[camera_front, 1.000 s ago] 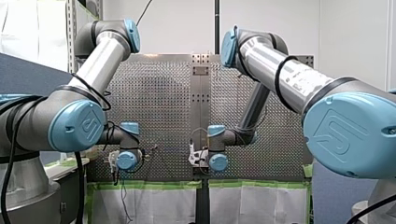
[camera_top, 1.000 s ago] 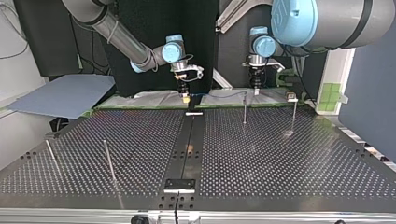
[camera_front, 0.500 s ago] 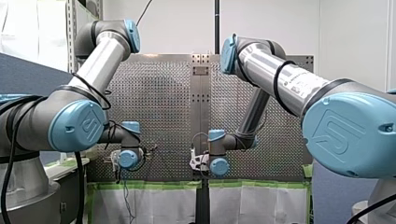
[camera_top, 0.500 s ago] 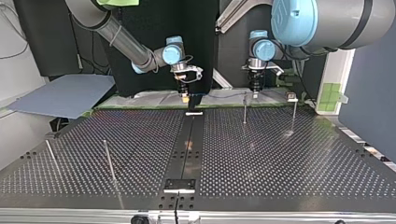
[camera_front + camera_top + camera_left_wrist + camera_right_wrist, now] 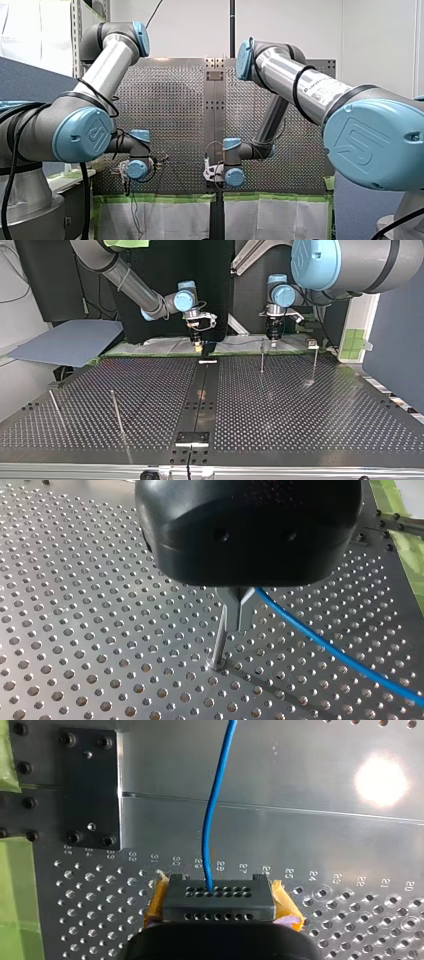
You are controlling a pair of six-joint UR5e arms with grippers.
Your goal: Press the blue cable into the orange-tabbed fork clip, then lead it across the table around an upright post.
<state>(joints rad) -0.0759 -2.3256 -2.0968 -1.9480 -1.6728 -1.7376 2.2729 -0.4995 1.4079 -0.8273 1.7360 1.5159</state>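
My left hand [image 5: 239, 625], metal fingers pinching the thin blue cable [image 5: 325, 644], hangs just beside the slim upright metal post [image 5: 219, 645], cable trailing off the opposite side.

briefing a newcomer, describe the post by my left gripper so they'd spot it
In the top view, find the table's far edge, right of the centre strip. The post stands beside my left gripper; no other post has a gripper and the cable beside it.

A grey-blue sheet [image 5: 70, 342] lies beside the perforated table [image 5: 300, 410] at the top view's left; green tape [image 5: 165, 198] edges white sheeting [image 5: 165, 220]
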